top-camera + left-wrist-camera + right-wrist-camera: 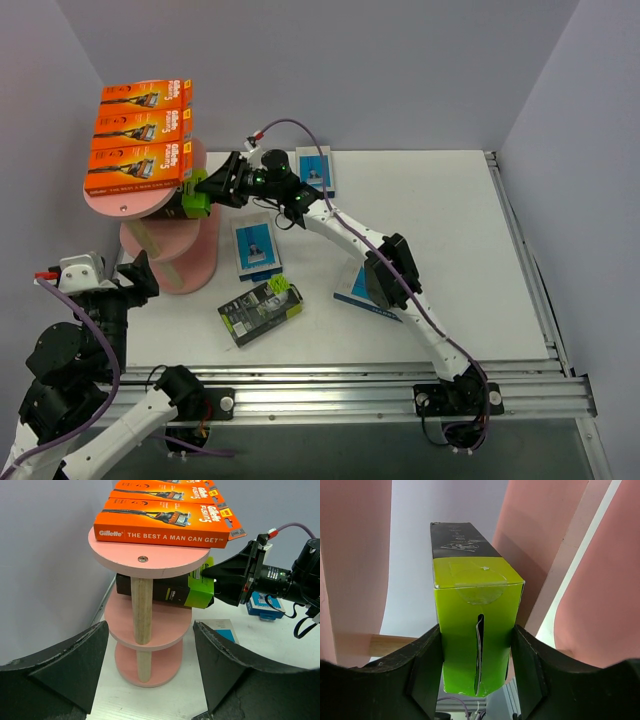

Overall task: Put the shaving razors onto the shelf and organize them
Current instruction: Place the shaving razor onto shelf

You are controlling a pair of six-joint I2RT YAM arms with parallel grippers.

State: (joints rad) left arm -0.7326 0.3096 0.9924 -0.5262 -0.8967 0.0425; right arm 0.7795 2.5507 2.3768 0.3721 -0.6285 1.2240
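One black-and-lime-green cardboard razor pack (192, 587), pinched end-on by the right pincer (207, 186), rests on the middle board of the tall pink shelf (150, 560), long axis running left to right; left pincer (135, 275) hangs spread, empty.

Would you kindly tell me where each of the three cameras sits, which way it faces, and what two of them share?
Top external: above and behind the bases, looking down on the table; both arms show, right gripper at the shelf.
Left wrist: high at the left, facing the shelf side-on; its own open fingers frame the bottom.
Right wrist: looking between the shelf's boards; its fingers clamp the black-and-lime pack.
Shared: both wrist views show that pack under the top board.
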